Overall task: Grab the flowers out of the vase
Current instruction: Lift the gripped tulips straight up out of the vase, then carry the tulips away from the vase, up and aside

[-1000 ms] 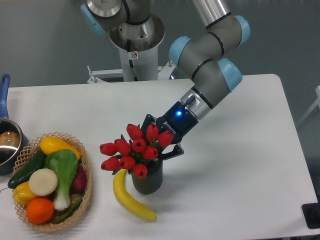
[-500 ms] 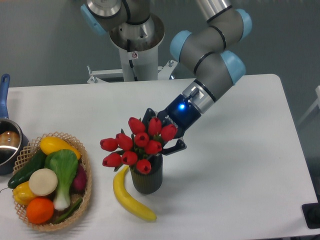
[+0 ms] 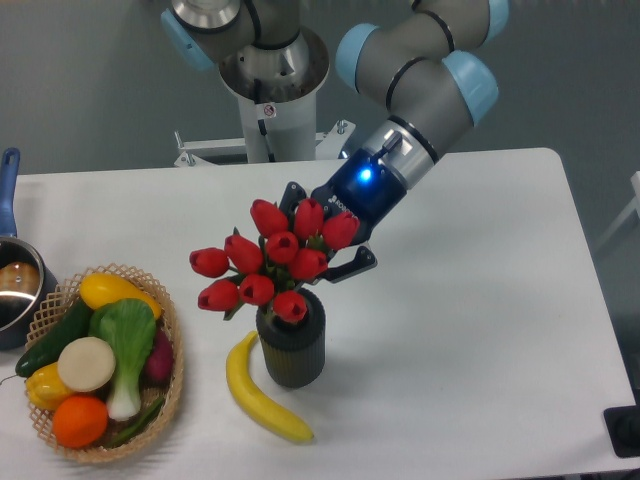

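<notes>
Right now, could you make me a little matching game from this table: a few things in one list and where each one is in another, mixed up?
Things:
1. flowers
2. banana
3. orange
4. pot

Places:
A. at the table's left edge
B. in the wicker basket
C. lying just left of the vase
D. above the vase's mouth, at the gripper

Pairs: 1-D, 2-C, 3-B, 4-A
</notes>
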`<act>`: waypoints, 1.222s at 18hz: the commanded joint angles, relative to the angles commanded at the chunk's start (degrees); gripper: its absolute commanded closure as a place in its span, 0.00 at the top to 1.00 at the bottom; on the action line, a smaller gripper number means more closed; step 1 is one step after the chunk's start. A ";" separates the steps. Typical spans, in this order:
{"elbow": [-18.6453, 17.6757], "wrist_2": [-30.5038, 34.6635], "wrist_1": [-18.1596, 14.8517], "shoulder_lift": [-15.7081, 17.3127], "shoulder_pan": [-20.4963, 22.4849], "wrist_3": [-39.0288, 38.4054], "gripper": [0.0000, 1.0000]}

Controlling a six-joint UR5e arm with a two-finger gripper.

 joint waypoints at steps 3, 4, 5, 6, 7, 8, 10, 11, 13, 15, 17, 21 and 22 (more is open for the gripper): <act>2.81 0.00 0.00 0.62 0.09 -4.91 0.40; 3.95 0.00 0.00 0.62 0.00 -6.76 0.40; 5.00 0.00 0.00 0.62 0.00 -8.43 0.41; 6.06 0.00 0.00 0.97 0.09 -9.75 0.41; 6.77 0.00 0.00 1.32 0.17 -10.72 0.41; 7.38 -0.09 0.00 1.84 0.26 -11.43 0.41; 7.83 -0.17 0.00 2.37 0.70 -11.52 0.41; 8.26 -0.18 0.00 2.55 1.05 -11.52 0.41; 9.23 -0.18 0.00 2.55 1.58 -12.14 0.41; 10.02 -0.18 0.00 2.55 3.33 -12.40 0.41; 10.11 -0.35 0.09 2.47 5.61 -12.23 0.41; 10.37 -1.14 0.09 2.47 11.15 -11.44 0.41; 10.38 -1.14 0.17 2.29 12.38 -10.74 0.41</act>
